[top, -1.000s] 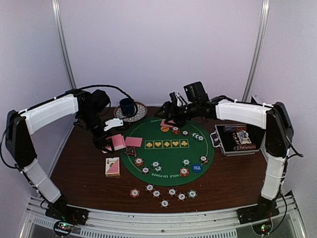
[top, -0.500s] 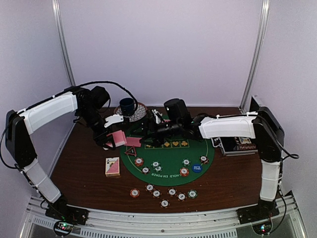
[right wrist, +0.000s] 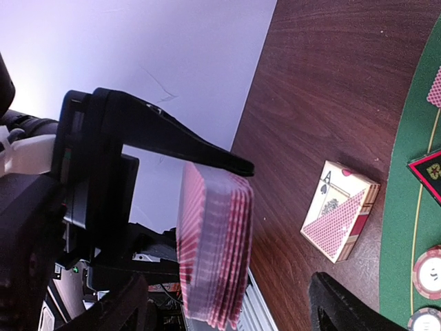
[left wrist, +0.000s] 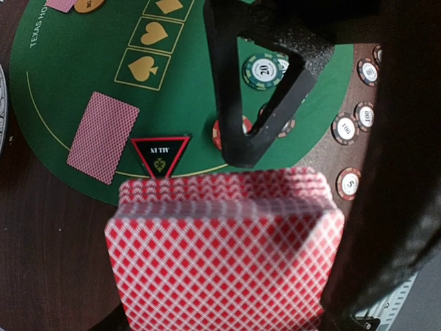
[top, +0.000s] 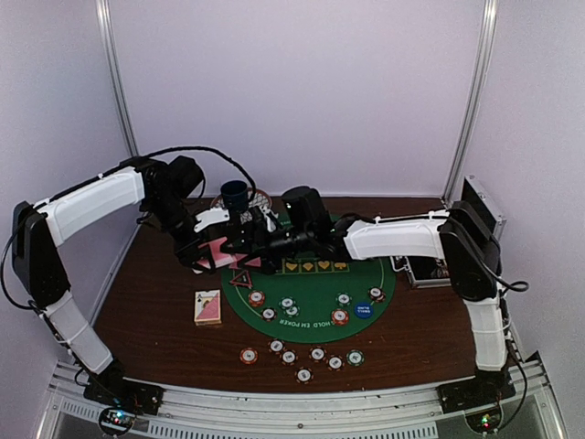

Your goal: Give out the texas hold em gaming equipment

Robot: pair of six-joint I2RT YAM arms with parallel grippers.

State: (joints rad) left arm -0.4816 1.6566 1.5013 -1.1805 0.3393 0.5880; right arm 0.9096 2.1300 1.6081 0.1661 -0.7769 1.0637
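L gripper (top: 207, 256) is clenching the deck of pink-backed cards (left wrist: 224, 255), holding it in the air over the table (top: 146, 311), just off the left edge of the green mat (left wrist: 76, 76). R gripper (top: 239, 240) is hovering w/ jaws spread wide right by the deck; touching or not, can't tell. One card (left wrist: 103, 136) and the triangle marker (left wrist: 160, 153) are lying on the mat below.

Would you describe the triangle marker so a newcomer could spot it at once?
Find the round green mat mid-table. At its left edge, beside a lone face-down card, lies the triangle marker. It is black with a red border, the only three-cornered piece among round chips.
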